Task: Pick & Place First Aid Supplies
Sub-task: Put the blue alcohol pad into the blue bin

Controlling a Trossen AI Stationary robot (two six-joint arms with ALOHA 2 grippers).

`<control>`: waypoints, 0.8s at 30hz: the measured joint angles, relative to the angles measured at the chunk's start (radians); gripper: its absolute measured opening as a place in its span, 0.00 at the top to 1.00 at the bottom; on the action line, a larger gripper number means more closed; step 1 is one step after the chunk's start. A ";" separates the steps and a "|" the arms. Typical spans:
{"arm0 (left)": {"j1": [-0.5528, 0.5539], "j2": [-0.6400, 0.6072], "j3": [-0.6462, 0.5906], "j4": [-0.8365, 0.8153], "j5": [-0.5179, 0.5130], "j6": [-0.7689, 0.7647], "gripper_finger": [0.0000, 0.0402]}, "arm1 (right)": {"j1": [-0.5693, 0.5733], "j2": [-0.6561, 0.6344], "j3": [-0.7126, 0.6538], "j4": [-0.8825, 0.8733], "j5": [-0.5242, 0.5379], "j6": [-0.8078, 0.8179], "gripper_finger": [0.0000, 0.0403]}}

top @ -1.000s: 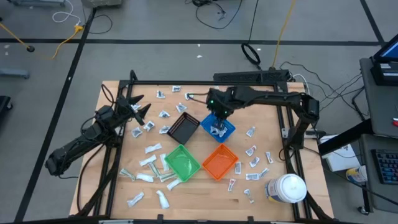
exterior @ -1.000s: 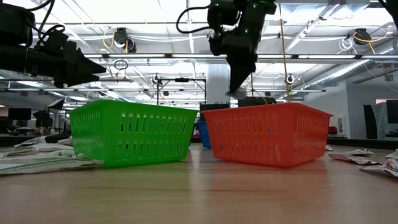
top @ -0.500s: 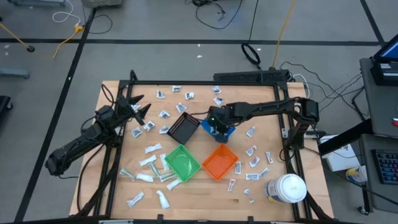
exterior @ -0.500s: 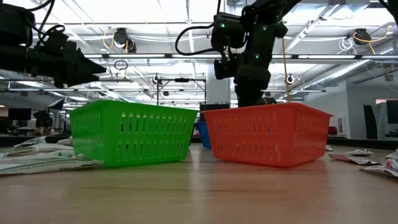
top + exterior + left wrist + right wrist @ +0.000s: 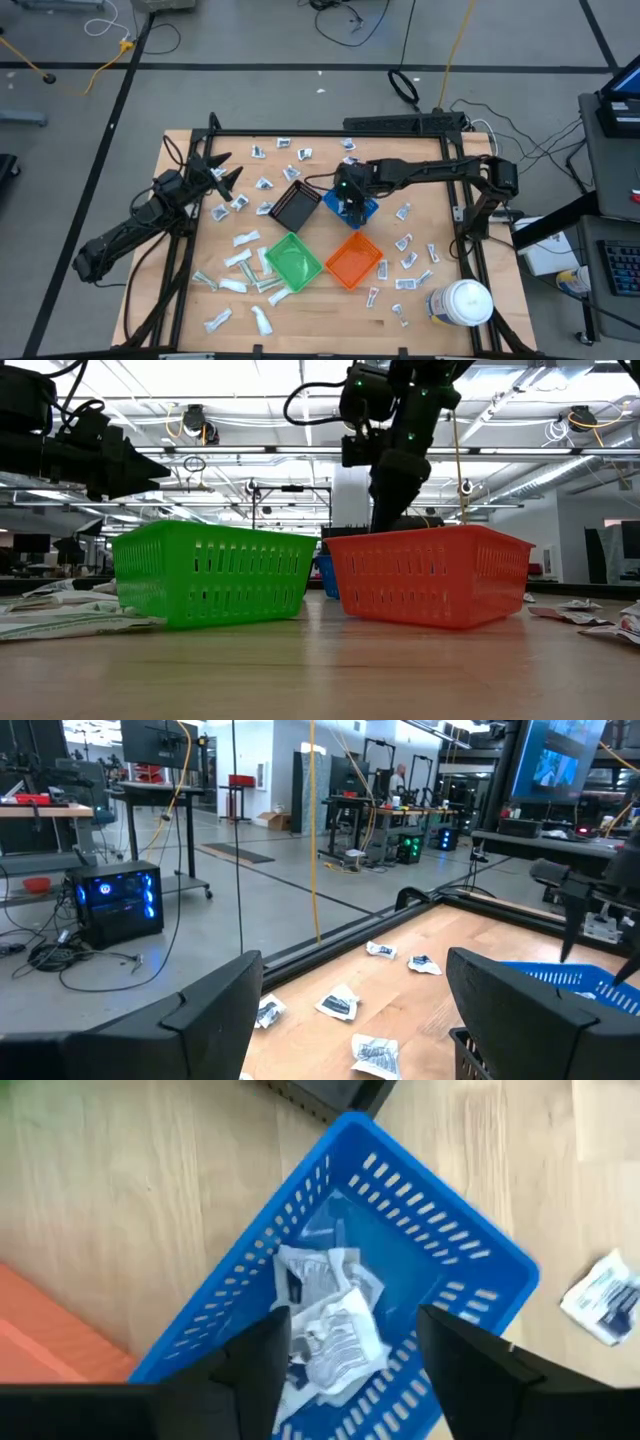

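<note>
Above the blue bin (image 5: pixel 440 1270), the right gripper (image 5: pixel 350 1345) holds its jaws apart, clear of the rim.

blue bin (image 5: pixel 450 1260) walls ringing packets (image 5: pixel 325 1325), open above

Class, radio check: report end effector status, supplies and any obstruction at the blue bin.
Right end effector open over blue bin. Packets lie inside, none gripped. Left end effector open, waiting at table's left. Nothing blocking.
</note>
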 joint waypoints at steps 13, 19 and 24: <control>0.000 0.000 0.000 0.000 0.000 0.000 0.19 | -0.097 -0.011 -0.001 0.062 0.001 -0.252 0.42; 0.000 0.000 0.000 0.000 0.000 0.000 0.19 | -0.211 -0.011 -0.001 0.160 0.000 -0.154 0.42; 0.000 0.000 0.000 0.000 0.000 0.000 0.19 | -0.308 -0.001 -0.001 0.239 0.001 -0.071 0.42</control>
